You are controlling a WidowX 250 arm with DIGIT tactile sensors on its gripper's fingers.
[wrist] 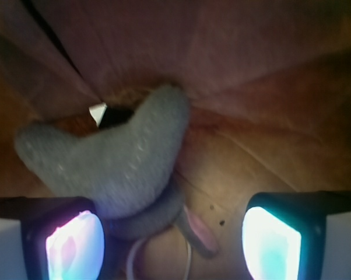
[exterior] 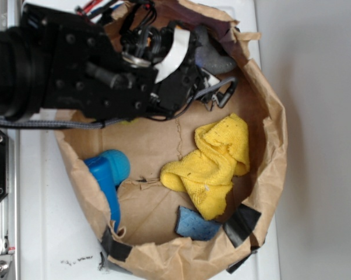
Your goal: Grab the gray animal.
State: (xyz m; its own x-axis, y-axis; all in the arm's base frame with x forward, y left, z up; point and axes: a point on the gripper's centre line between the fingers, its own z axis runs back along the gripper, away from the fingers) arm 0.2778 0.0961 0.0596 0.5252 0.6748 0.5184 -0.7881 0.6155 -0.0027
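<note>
From my remote station, I watch the gripper point(wrist: 169, 239) hover with its jaws spread wide and nothing between them, its 2 lit pads point(wrist: 73, 245) flanking the lower end of the gray animal point(wrist: 114, 160) in the wrist view. The toy lies against the far wall of the brown paper bag point(exterior: 269, 116), its curved body up by the crumpled rim and a pinkish limb and a thin white loop trailing toward the camera. In the exterior view a large part of the gray animal shows past the arm, at the top of the bag. I judge 3 risks. The toy sits left of the midline, so a straight close may catch only the limb or the loop and let the body slip free. Its back is pressed to the paper, so the pads could pinch a fold of the bag along with it. The yellow cloth point(exterior: 213, 163), blue bottle point(exterior: 108, 172) and blue-gray patch point(exterior: 196, 224) lie well apart and look unlikely to interfere
</note>
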